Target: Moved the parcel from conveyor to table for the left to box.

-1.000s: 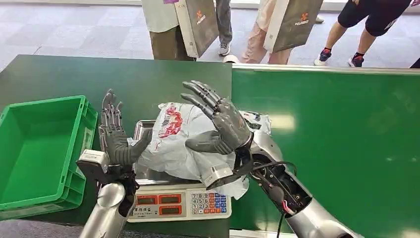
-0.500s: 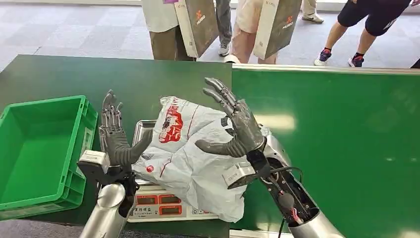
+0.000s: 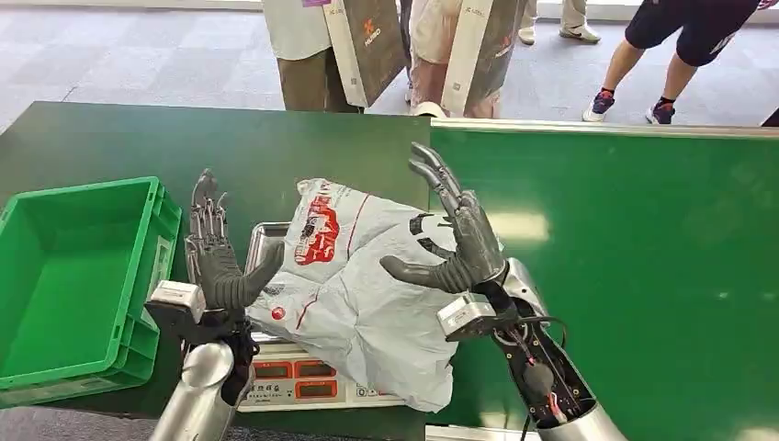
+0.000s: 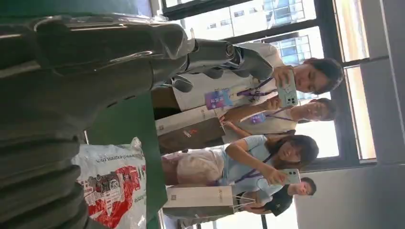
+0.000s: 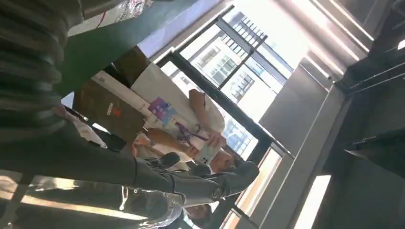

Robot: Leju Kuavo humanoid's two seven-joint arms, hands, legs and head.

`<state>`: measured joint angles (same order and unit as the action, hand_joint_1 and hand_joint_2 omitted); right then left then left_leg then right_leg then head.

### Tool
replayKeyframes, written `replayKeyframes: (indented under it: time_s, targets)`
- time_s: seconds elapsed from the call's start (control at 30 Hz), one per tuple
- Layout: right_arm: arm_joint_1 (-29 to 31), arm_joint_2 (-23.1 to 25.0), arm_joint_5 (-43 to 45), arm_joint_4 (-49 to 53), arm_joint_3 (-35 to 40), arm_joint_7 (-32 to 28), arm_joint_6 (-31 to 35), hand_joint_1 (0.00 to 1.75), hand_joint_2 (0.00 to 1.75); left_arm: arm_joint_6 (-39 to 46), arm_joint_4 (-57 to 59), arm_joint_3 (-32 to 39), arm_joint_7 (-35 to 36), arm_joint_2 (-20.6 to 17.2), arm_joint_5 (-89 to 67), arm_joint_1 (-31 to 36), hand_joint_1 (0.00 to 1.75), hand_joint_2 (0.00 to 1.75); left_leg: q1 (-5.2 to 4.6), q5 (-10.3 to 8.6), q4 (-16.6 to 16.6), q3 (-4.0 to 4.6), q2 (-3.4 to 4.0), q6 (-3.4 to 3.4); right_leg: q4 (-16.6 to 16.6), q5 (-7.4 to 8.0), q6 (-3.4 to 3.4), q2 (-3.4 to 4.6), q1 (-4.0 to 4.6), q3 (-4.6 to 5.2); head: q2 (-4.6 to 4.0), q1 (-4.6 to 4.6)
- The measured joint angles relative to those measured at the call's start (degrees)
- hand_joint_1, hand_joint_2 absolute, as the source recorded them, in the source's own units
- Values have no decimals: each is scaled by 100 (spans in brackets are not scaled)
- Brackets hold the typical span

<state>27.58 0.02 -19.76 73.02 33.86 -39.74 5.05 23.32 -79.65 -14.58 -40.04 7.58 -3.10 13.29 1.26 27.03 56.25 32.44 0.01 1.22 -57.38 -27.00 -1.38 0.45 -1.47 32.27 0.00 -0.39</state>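
Observation:
A grey plastic parcel (image 3: 358,276) with red print lies across the scale (image 3: 317,377) on the dark green table (image 3: 138,138), sagging over the scale's front. My left hand (image 3: 216,253) stands upright and open at the parcel's left edge, its thumb touching the bag. My right hand (image 3: 455,234) is raised and open at the parcel's right side, fingers spread, thumb just above the bag. The parcel (image 4: 112,183) also shows in the left wrist view past my left hand (image 4: 95,62). In the right wrist view my right hand (image 5: 143,176) has nothing in it.
A green crate (image 3: 78,276) stands empty at the table's left end. The bright green conveyor (image 3: 625,257) runs along the right. Several people (image 3: 321,46) with paper bags stand beyond the table's far edge.
My right hand stayed open and drew back to the right. The parcel slid down over the scale's keypad. The left hand barely moved.

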Motion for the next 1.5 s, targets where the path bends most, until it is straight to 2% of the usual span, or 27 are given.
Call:
replayKeyframes:
  time_s: [0.1,0.27,0.4,0.87,1.17,1.5]
  targets:
    - [-8,0,9,2,-13,0,72,0,175,0,0,2,-2,0,0,-5,0,175,0,0,0,0,0,0,0,0,0,0,0,0,0,-2]
    - [-352,96,663,465,-382,0,1120,0,175,17,-20,13,0,2,22,-74,0,175,0,0,0,0,-2,0,0,-1,0,-1,0,0,0,-2]
    - [-828,168,1183,866,-875,18,1467,0,175,-9,-94,20,-2,2,35,-201,0,175,0,3,0,1,-2,1,1,-2,-1,-1,-1,1,0,0]
    - [-1828,393,1285,1147,-2206,461,1423,0,175,-612,-232,151,-2,24,273,-419,0,175,0,3,-1,-1,0,1,2,-2,0,-1,0,-1,0,0]
    - [-2022,548,1211,1128,-2450,761,890,0,175,-962,-347,20,9,13,-764,-348,0,175,0,2,-1,-2,-1,1,2,-1,0,-1,0,-2,0,0]
    - [-2029,619,1143,1102,-2527,800,769,0,175,-1005,-492,-149,105,-59,-1389,-147,0,175,0,2,-1,-2,0,1,2,-1,0,-1,0,0,0,-2]
